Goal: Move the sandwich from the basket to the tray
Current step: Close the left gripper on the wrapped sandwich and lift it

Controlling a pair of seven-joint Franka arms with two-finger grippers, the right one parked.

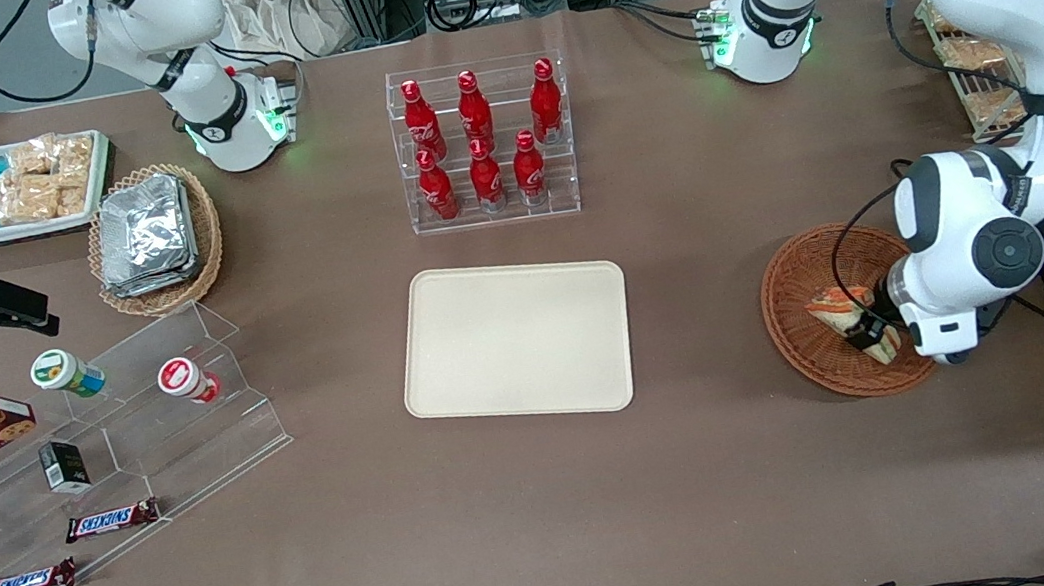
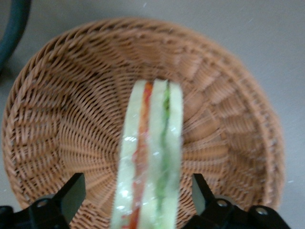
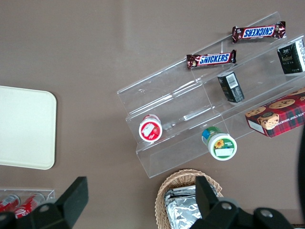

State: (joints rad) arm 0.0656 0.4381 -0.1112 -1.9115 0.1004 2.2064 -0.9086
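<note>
Grasp step. Gripper [image 2: 136,202] down in wicker basket [image 1: 790,298], jaws apart, straddling wrapped sandwich [image 2: 150,167], not yet clamped. Next: close on wedge, lift clear of rim, carry to cream tray [image 1: 516,339] mid-desk.

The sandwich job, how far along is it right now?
Early stage. Done: the gripper has reached the basket, its open fingers straddling the sandwich. In hand: closing on the sandwich, which lies in the basket, apparently not yet clamped. Left: grasp, lift, carry toward the table's middle, and set it on the tray, which holds nothing.
</note>
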